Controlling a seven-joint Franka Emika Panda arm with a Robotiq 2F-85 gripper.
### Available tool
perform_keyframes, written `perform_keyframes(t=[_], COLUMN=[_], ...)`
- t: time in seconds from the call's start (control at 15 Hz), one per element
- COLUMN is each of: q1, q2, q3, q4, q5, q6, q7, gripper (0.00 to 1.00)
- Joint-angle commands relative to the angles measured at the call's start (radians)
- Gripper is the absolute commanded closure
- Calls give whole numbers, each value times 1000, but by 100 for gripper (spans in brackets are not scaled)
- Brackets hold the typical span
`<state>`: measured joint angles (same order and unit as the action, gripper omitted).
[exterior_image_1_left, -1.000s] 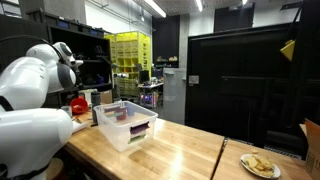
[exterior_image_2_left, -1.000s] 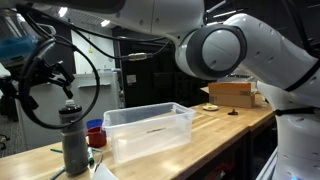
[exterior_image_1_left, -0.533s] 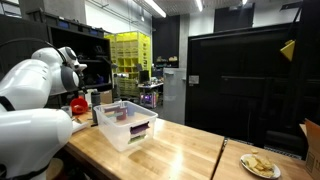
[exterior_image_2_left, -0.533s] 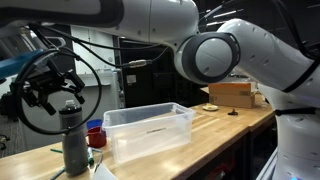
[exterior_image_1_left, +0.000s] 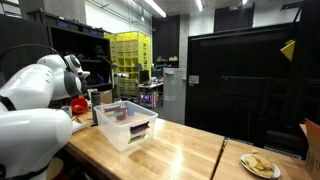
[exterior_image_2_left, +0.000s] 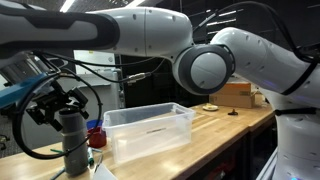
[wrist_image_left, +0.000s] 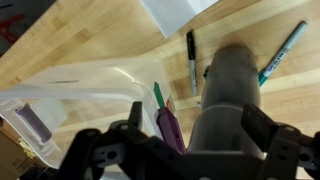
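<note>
We see the hand (exterior_image_2_left: 62, 107) wide open at the top of the grey cylinder (exterior_image_2_left: 74, 148). Clear bin (exterior_image_2_left: 150, 132) just beside the cylinder on the table (exterior_image_2_left: 228, 124), markers (wrist_image_left: 191, 60) near the cylinder.

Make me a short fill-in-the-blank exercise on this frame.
The gripper hangs at the top of a tall ___ cylinder.
Its jaws stand ___.
The clear bin rests on a ___ table.
Missing words: grey; open; wooden.

A lab: wooden workbench (exterior_image_1_left: 180, 150), yellow storage rack (exterior_image_1_left: 128, 50), big black cabinet (exterior_image_1_left: 240, 85).
</note>
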<state>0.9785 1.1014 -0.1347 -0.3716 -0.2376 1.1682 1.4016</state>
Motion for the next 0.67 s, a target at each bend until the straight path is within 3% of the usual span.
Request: perform_keyframes(t=[0.0, 0.6], q1=[-11, -3], q2=[28, 63], q3=[3, -54], q4=[25, 23], q5=[-2, -95], q6=[37, 194], q7=[-8, -84], gripper=[0, 0])
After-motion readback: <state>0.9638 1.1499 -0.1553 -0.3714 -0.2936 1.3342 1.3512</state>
